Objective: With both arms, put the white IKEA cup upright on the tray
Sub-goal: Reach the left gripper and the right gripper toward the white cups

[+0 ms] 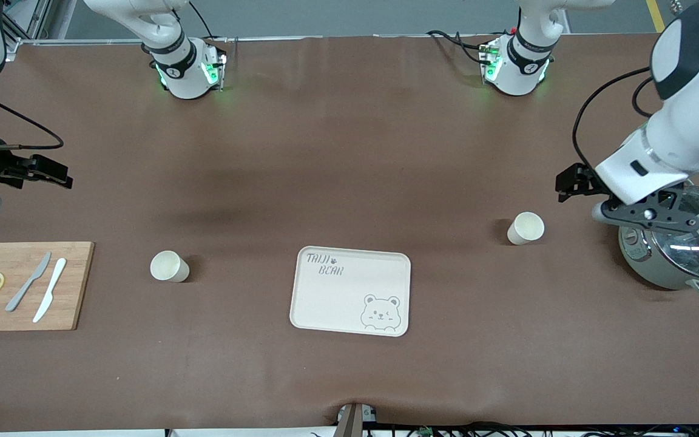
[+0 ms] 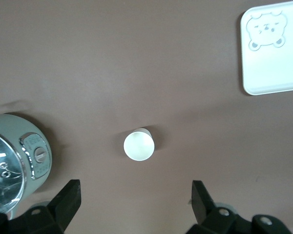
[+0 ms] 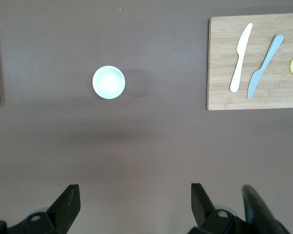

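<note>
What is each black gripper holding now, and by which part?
Nothing is held. The left gripper hangs open over the bare table beside the grey pot; the right gripper hangs open over the bare table beside the wooden cutting board.

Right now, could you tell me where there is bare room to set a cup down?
The tray is bare, between the two cups. Crowded: the cutting board and the pot.

Bright even overhead light, soft shadows, sharp focus
</note>
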`<state>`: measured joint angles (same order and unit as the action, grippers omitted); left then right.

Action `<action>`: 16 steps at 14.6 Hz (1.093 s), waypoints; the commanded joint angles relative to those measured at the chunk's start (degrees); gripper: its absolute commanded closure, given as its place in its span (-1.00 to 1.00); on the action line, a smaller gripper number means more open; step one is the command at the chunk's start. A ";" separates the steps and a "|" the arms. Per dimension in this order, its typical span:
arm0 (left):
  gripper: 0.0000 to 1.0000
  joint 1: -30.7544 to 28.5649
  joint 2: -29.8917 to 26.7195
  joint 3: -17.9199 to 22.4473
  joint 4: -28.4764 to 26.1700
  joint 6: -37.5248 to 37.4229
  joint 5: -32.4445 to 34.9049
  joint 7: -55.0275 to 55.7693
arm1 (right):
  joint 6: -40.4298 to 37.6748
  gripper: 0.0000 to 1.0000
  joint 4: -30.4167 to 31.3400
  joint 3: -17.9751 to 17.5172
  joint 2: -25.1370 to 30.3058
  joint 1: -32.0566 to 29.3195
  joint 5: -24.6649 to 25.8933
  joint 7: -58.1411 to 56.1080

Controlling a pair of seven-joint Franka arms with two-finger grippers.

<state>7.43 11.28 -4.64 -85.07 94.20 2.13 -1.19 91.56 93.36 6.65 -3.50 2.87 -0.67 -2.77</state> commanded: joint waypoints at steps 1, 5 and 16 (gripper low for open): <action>-1.00 -0.66 -3.28 -0.19 -8.76 6.23 -0.90 -0.74 | 0.82 -1.00 1.47 -0.15 1.22 0.21 1.29 0.49; -1.00 -2.32 -9.42 -0.19 -25.27 19.76 -0.90 -3.89 | 0.82 -1.00 1.56 -0.15 1.22 0.30 1.29 0.49; -1.00 -9.09 -9.80 -0.19 -50.09 51.06 -0.90 -12.69 | 9.59 -1.00 5.34 -0.23 -6.68 2.49 1.20 0.49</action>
<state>-0.70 1.36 -4.54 -132.17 140.66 2.14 -12.11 98.81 98.74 6.34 -6.76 4.20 -0.67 -2.77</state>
